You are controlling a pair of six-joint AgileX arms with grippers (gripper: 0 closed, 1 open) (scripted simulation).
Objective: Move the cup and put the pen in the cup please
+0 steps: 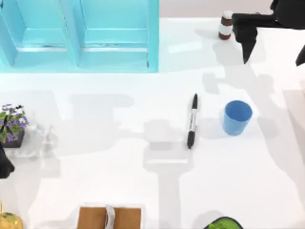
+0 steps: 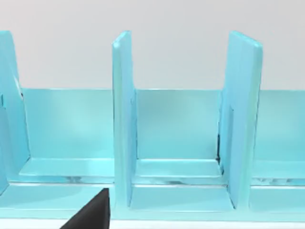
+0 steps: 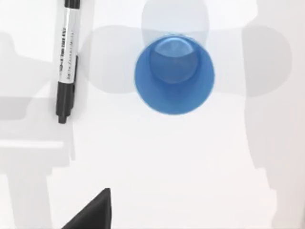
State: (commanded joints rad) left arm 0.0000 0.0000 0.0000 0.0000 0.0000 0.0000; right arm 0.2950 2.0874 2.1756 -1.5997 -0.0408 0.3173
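- The cup (image 1: 237,117) stands upright, mouth up, right of the table's middle — roughly three o'clock from centre; it is judged light, stiff and thin-walled, best taken across the rim or round the wall with gentle pressure (too much squeeze could tip or slide it on the smooth top).
- The pen (image 1: 192,121) lies flat just beside the cup, at its nine o'clock, apart from it and running nearly twelve to six; slim, rigid and prone to roll, it is best gripped across the grey-white label band at mid-length.
- The right gripper (image 1: 274,43) hangs at the cup's one o'clock, well apart, holding nothing — one dark finger is seen, the other is cut by the frame edge, so the gap looks wide.
- A little brown-and-white bottle (image 1: 225,25) stands beside that gripper.
- The left gripper (image 1: 5,164) is parked at the table's nine o'clock edge, mostly cut off; its jaw state cannot be told.
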